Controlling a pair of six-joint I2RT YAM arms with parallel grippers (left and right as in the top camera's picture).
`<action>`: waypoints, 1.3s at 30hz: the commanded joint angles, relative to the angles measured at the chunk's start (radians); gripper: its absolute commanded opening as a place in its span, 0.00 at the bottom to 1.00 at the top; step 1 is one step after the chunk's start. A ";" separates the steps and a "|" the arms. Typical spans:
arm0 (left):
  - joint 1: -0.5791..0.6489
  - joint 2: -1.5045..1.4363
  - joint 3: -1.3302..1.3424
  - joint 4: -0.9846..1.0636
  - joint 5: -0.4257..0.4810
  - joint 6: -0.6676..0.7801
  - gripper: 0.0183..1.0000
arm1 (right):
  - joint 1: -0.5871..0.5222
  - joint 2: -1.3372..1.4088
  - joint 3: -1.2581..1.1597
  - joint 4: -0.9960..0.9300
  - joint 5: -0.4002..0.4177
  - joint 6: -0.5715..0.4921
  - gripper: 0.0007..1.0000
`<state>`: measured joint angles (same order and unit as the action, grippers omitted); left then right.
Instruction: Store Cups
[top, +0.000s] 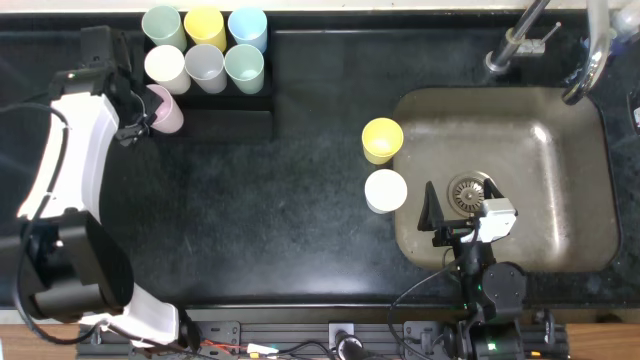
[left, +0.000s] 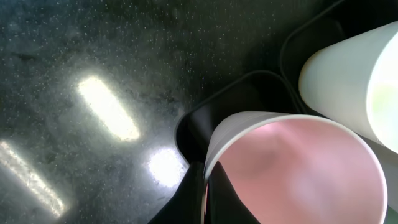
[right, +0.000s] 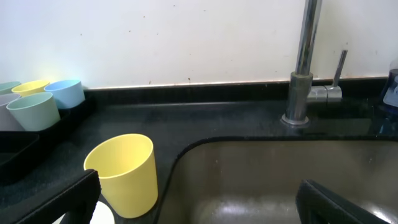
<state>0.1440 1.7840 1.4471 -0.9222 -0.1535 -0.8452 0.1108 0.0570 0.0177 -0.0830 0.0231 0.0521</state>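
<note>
Over the sink (top: 560, 200), the right gripper (right: 199, 183) hangs with its fingers spread wide, holding nothing. Just left of the sink's rim stand a white cup (top: 385, 190) and a yellow cup (top: 382, 139). Well left of the sink, the left gripper (left: 205, 183) is clamped on the rim of the pink cup (left: 292, 168), beside the black rack (top: 235, 125) bearing 6 cups (top: 205, 62). They look light, slick and thin-walled: pinch the wall at the rim, gently.

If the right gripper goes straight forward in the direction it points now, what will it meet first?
Probably the sink's far wall: the open right gripper points across the basin. The yellow cup stands off to one side, the faucet to the other, both seemingly out of line; depth is unclear.
</note>
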 joint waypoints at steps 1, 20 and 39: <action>-0.001 0.011 0.008 0.002 -0.008 -0.024 0.02 | -0.006 -0.006 -0.013 0.005 -0.005 0.005 1.00; -0.001 0.075 0.008 0.034 -0.004 -0.024 1.00 | -0.006 -0.006 -0.013 0.005 -0.005 0.005 1.00; -0.344 -0.296 0.162 0.023 0.088 0.182 1.00 | -0.006 -0.006 -0.013 0.005 -0.005 0.005 1.00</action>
<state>-0.0715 1.4471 1.5719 -0.9108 -0.0959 -0.7563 0.1108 0.0570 0.0177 -0.0826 0.0231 0.0521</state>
